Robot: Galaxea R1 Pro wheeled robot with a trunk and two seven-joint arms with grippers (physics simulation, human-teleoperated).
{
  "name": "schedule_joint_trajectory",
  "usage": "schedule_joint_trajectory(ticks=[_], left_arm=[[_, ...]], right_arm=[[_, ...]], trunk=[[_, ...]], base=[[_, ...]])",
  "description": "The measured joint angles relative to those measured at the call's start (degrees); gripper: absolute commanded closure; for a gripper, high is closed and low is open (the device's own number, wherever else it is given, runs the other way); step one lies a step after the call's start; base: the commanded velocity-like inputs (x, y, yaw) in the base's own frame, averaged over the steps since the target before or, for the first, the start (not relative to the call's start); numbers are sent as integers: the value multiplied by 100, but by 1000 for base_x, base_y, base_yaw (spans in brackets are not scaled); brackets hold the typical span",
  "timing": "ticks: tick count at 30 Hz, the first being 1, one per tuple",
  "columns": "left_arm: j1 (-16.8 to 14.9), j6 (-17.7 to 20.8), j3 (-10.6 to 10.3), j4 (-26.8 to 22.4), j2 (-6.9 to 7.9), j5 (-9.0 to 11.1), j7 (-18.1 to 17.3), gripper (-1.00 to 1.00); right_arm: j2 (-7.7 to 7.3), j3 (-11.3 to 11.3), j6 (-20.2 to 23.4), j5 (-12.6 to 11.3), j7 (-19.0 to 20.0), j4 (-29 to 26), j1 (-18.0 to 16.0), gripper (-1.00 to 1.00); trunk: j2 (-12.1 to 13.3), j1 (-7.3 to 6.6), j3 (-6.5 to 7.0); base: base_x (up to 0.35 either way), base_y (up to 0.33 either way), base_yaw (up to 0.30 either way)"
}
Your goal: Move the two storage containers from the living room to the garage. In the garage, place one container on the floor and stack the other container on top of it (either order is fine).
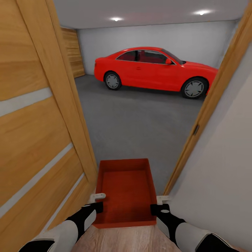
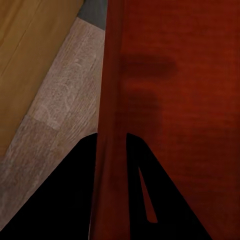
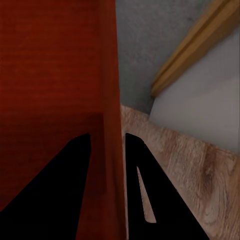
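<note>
your left claw (image 1: 99, 206) and right claw (image 1: 156, 209) each pinch a side wall of the storage container (image 1: 126, 190), carried in the doorway; drift sideways and it clips the door frame (image 1: 206, 108).

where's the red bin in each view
Head view: bin low centre, held between left gripper and right gripper in the doorway.
Left wrist view: its wall runs between the fingers.
Right wrist view: its wall likewise.
Shared landmark: the wood-plank floor under the bin.
</note>
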Motion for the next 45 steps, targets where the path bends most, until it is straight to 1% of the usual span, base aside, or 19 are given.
schedule_joint_trajectory(ticks=[3,5,6,23,25,29,35,39,40,42,45], left_arm=[[0,-4,2,6,14,0,-29,100],[0,-11,-44,-3,30,42,-37,100],[0,-9,-5,-2,10,2,-22,100],[-1,-10,0,0,1,-1,-6,100],[-1,-5,-7,8,-64,12,101,100],[-1,1,-1,10,-65,9,105,100],[0,2,-6,1,-54,10,88,100],[0,-2,1,5,15,1,-25,100],[0,-6,-33,7,29,37,-34,100],[0,-8,5,2,11,-6,-24,100],[-1,-11,-6,10,17,9,-32,100]], right_arm=[[13,7,0,-1,-20,-1,0,100],[29,10,-20,-5,-44,0,0,100],[9,5,-14,-4,-18,-1,0,100],[1,3,-14,-3,-6,0,0,100],[-67,-11,3,2,109,-1,1,100],[-69,-14,12,6,112,-2,1,100],[-54,-12,6,4,82,-1,0,100],[15,6,3,0,-23,-1,0,100],[29,12,0,-2,-43,-1,0,100],[10,6,-8,-3,-18,0,0,100],[16,10,-7,-2,-27,-1,0,100]], trunk=[[0,0,0],[0,2,1],[0,2,3],[0,2,42],[0,1,42],[0,0,43],[0,0,43],[0,0,43],[0,1,43],[0,2,43],[0,2,43]], base=[[197,159,-2],[55,38,-124],[28,19,-179],[8,5,-217],[146,168,-44],[190,234,-11],[208,252,-1],[199,206,0],[123,103,0],[65,54,-53],[15,13,-194]])
